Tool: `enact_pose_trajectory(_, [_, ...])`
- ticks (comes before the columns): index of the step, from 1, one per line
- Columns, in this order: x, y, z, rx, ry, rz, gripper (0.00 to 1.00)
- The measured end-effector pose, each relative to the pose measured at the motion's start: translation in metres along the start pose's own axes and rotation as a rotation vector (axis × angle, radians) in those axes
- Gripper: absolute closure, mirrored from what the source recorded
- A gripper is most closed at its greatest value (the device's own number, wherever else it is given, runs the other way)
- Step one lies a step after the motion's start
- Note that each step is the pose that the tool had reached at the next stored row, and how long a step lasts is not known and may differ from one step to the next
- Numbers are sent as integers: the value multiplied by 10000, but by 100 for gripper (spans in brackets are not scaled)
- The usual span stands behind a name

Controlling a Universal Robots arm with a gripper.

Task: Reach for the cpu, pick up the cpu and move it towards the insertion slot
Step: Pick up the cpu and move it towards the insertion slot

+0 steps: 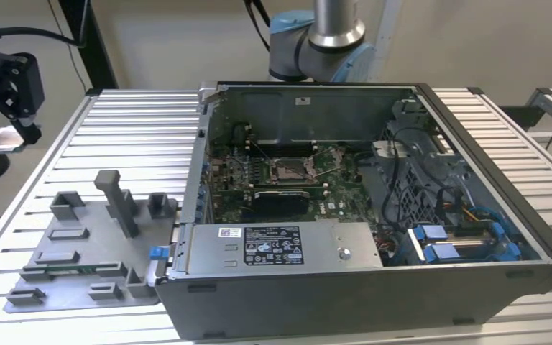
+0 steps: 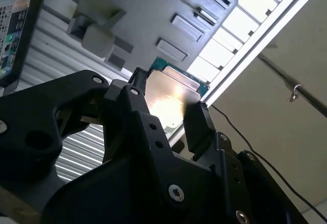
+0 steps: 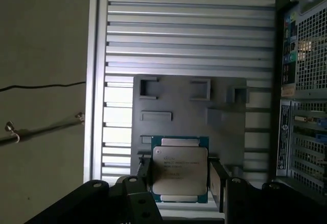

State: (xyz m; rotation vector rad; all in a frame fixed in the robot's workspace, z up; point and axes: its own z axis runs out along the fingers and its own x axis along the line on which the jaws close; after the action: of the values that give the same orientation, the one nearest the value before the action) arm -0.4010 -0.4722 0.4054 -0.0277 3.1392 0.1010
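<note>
Okay, gripper (image 3: 181, 175) grips the cpu (image 3: 179, 165), clear above the fixture plate (image 3: 173, 101). Insertion slot (image 1: 287, 171) lies well toward the exterior view's right

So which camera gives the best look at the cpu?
The first wrist view: the cpu faces the camera squarely, its top plainly visible between the fingers of the gripper. The second wrist view shows it slanted, with glare. In the exterior view it is a thin pale sliver under the gripper, at that view's left.

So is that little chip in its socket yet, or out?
Out. The chip sits clamped in the tool, off to the exterior view's left, away from the computer, whose socket shows a dark centre.
</note>
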Motion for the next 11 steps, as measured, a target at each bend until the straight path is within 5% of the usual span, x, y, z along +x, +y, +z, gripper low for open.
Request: enact_pose_trajectory(11, [-140,-3,0,0,1,-1,100])
